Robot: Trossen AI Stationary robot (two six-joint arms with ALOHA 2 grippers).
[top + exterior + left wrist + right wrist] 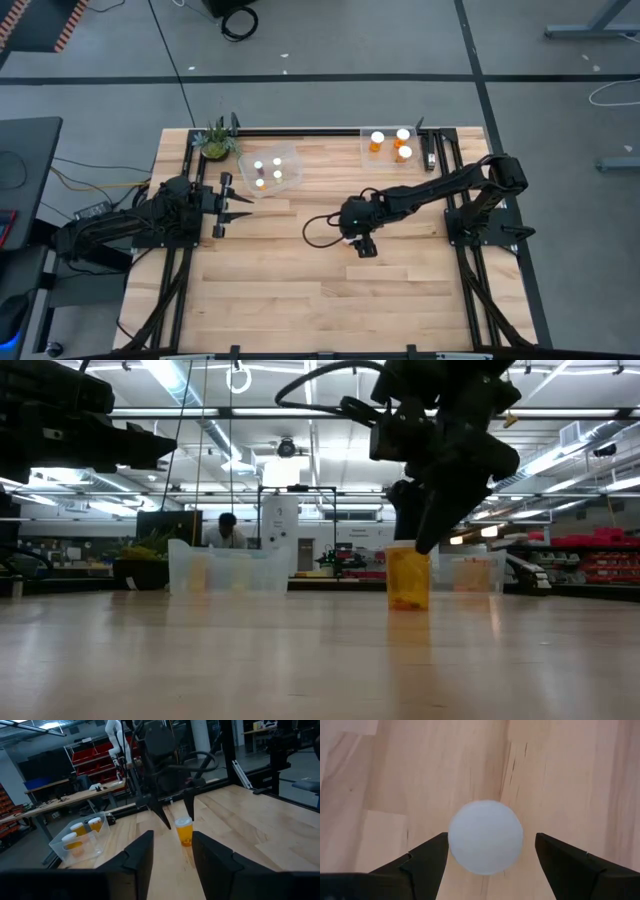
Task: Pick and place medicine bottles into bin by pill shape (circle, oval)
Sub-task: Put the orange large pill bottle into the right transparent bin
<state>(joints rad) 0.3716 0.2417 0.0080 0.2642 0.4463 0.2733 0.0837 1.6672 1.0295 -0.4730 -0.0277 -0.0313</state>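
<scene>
Straddling orange bottle point(407, 577) — right gripper point(487, 851) wide; body hidden under cap.

signs with lettering on the back wall

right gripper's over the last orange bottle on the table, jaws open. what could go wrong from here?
1. The right gripper is not centred on the orange bottle: in the right wrist view one finger sits against the white cap, the other well clear. Closing may shove or tip it.
2. The bottle stands alone on bare table, so a knock could roll it away.
3. The left gripper waits near the left bin; paths could cross.
</scene>
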